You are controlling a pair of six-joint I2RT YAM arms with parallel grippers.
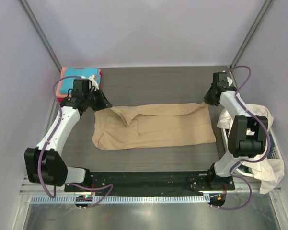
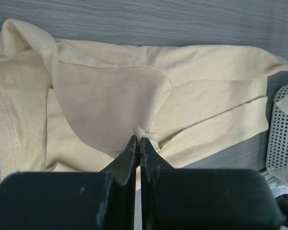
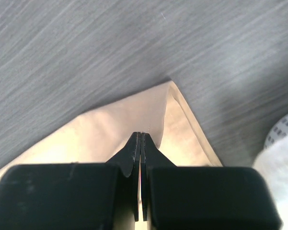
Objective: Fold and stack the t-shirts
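Note:
A large tan t-shirt (image 1: 153,127) lies across the middle of the table, folded lengthwise into a long band. My left gripper (image 1: 100,102) is at its far left corner, shut on a pinch of tan fabric (image 2: 143,130). My right gripper (image 1: 207,100) is at its far right corner, shut on the tan edge (image 3: 148,120). The tan shirt fills the left wrist view (image 2: 134,86), creased with a fold running across it. A folded turquoise shirt (image 1: 80,73) lies on a salmon-pink and red one (image 1: 65,87) at the back left. Cream-white shirts (image 1: 270,170) hang over the basket.
A white plastic basket (image 1: 276,148) stands at the right edge, beside the right arm; it also shows in the left wrist view (image 2: 279,139). The folded stack sits just behind the left gripper. Grey walls enclose the table.

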